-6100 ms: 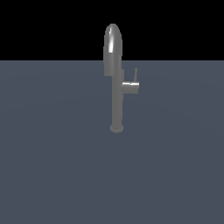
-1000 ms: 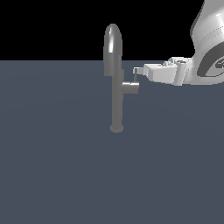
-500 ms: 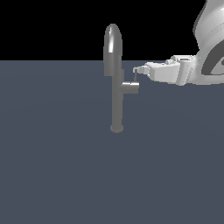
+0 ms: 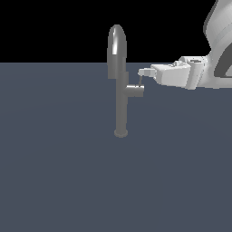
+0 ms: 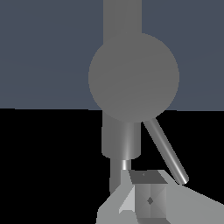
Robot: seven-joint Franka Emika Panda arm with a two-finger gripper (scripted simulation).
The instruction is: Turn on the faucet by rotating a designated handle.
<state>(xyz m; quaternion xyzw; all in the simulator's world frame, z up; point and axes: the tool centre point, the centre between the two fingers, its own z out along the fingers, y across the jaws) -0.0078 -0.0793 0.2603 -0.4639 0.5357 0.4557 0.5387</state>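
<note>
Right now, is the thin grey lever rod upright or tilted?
Tilted: in the wrist view the thin grey lever rod slants off its round stub.

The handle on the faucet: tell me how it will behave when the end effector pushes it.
The handle looks like a thin rigid metal rod, so it probably won't flex. Mounted on a short stub on the faucet, it likely pivots rather than slides. Its smooth, narrow surface may let the end effector slip off.

Flat, even simulator light, sharp renders, no cast shadows, black background.
</note>
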